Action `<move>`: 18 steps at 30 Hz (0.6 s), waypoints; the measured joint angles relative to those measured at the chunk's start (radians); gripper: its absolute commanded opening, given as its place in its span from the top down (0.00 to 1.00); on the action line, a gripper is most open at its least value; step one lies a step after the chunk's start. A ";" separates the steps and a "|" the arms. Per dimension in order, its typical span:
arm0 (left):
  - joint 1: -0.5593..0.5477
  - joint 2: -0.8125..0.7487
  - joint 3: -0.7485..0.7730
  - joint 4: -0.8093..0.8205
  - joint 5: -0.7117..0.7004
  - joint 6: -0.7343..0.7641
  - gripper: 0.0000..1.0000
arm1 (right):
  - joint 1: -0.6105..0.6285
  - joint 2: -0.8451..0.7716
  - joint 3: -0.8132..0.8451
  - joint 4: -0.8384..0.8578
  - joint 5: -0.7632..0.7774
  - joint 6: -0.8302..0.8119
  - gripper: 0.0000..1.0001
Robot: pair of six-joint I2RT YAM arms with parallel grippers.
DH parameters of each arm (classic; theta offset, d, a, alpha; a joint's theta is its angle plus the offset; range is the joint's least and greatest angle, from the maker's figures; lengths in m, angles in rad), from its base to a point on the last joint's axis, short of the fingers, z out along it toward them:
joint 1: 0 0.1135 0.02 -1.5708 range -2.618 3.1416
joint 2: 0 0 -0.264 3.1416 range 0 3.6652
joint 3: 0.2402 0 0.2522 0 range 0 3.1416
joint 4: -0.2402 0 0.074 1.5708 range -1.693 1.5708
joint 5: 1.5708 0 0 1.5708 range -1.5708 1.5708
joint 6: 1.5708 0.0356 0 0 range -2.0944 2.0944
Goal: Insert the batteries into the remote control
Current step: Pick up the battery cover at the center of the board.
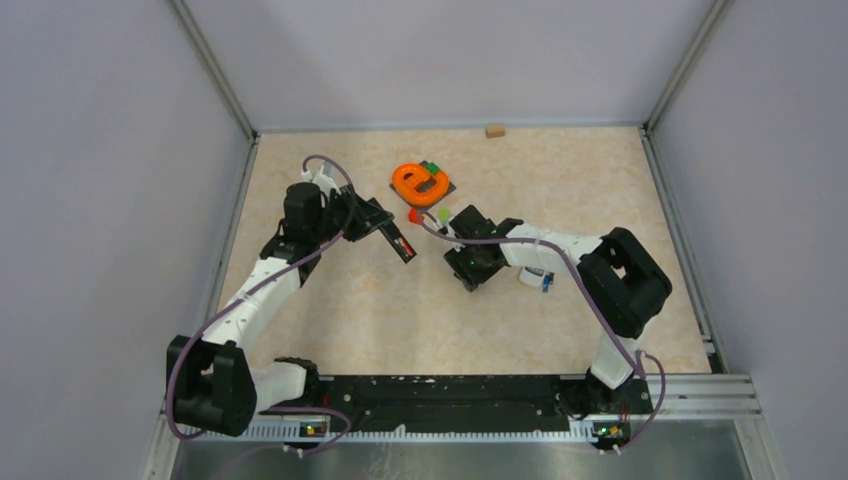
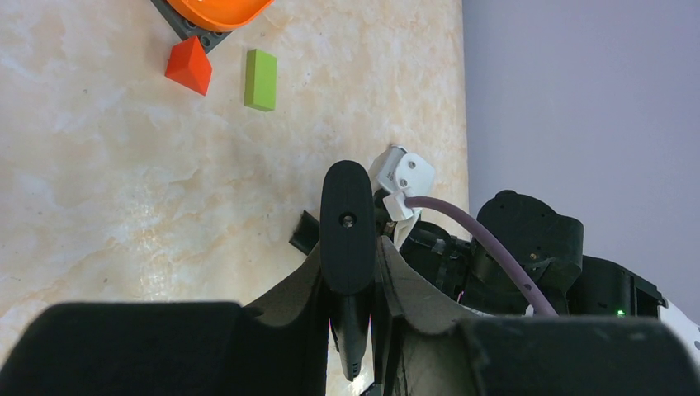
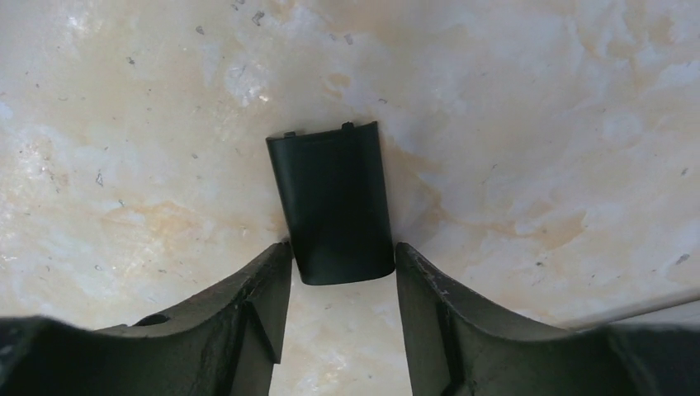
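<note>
Remote control (image 1: pixel 400 240), black and slim, is held above the table (image 1: pixel 600 200) left of centre, clamped at one end between the closed fingers of the left gripper (image 1: pixel 383 228). In the left wrist view the remote (image 2: pixel 347 219) is seen standing out from between the two fingers. In the top view an orange-red streak is seen along its upturned face; whether that is a battery cannot be told at this size.

The right gripper (image 3: pixel 342 256) is pointed down at the table near the middle. Its jaws are apart, and a black battery cover (image 3: pixel 334 202) is seen lying flat on the table with its near end between the fingers (image 3: pixel 264 305). One fingertip is placed just beside each long edge of the cover; whether they are pressing on it cannot be told.

Behind the grippers an orange plastic piece (image 1: pixel 418 180) is set on a dark base (image 2: pixel 186 25). A red block (image 2: pixel 188 66) and a green block (image 2: pixel 261 79) are laid side by side on the table, just beside that base and apart from each other. A small wooden block (image 1: pixel 495 130) is placed at the far edge of the table, well apart from everything else.
</note>
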 measured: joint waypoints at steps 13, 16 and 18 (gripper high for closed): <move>0.000 0.053 0.000 0.061 0.053 -0.042 1.00 | -0.004 -0.007 -0.010 0.049 0.044 0.044 0.66; -0.003 0.069 0.000 0.089 0.072 -0.062 1.00 | -0.004 -0.051 -0.045 0.065 0.046 0.057 0.66; -0.010 0.081 0.000 0.123 0.086 -0.080 1.00 | -0.004 -0.108 -0.075 0.065 0.041 0.066 0.66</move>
